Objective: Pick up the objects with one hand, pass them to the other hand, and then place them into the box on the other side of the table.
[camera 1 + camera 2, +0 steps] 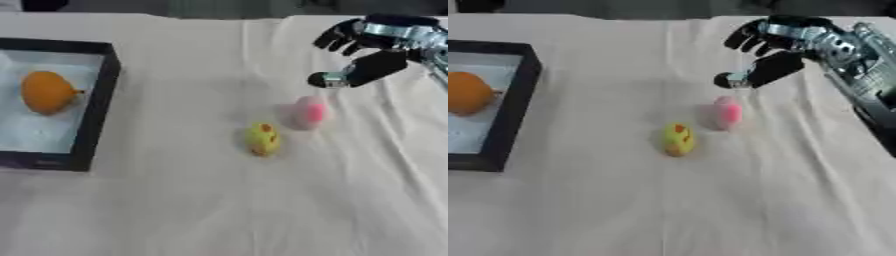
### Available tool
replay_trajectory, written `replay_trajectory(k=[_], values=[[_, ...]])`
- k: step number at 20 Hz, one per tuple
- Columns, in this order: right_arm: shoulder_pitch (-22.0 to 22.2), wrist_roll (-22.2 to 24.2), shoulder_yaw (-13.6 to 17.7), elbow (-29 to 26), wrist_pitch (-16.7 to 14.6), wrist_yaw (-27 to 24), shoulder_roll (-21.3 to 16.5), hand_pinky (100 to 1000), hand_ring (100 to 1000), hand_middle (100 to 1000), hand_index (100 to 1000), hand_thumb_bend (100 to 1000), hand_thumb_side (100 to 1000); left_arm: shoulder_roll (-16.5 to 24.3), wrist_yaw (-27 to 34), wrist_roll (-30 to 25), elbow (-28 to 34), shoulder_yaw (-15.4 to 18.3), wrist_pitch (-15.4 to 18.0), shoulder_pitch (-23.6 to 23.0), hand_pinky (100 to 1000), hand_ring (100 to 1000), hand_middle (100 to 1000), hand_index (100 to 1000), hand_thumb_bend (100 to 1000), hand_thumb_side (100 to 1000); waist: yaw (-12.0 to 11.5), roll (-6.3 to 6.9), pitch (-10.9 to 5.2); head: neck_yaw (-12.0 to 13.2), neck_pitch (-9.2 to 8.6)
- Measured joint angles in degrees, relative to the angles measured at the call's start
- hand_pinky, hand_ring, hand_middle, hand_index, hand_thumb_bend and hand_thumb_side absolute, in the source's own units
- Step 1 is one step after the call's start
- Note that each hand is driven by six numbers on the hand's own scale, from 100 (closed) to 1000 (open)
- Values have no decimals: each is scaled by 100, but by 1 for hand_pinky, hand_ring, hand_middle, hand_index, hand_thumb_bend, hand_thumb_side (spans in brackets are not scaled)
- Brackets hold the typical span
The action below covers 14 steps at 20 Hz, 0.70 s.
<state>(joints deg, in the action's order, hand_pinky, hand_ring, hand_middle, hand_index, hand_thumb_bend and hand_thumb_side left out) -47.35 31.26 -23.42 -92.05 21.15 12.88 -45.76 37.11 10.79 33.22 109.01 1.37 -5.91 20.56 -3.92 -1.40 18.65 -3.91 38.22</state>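
Pink egg-shaped toy (308,112) and a yellow one with red spots (262,139) lie near each other mid-desk on the cream cloth (201,210); both look light, smooth and rounded, likely to roll or slip, so a grasp across the widest part seems safest. An orange toy (46,92) already sits in the black-walled box (98,115) at the left. The right robot hand (773,52) hovers above and just beyond the pink toy, fingers curled but spread from the thumb, holding nothing. No left robot hand shows.
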Motion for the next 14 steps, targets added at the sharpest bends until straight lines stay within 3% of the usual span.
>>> replay_trajectory(k=[14], values=[[48, 146, -313, 749, -223, 402, 316, 861, 889, 818, 855, 508, 283, -85, 3, -10, 34, -4, 11, 5, 644, 734, 682, 810, 641, 378, -6, 0, 0, -178, -2]])
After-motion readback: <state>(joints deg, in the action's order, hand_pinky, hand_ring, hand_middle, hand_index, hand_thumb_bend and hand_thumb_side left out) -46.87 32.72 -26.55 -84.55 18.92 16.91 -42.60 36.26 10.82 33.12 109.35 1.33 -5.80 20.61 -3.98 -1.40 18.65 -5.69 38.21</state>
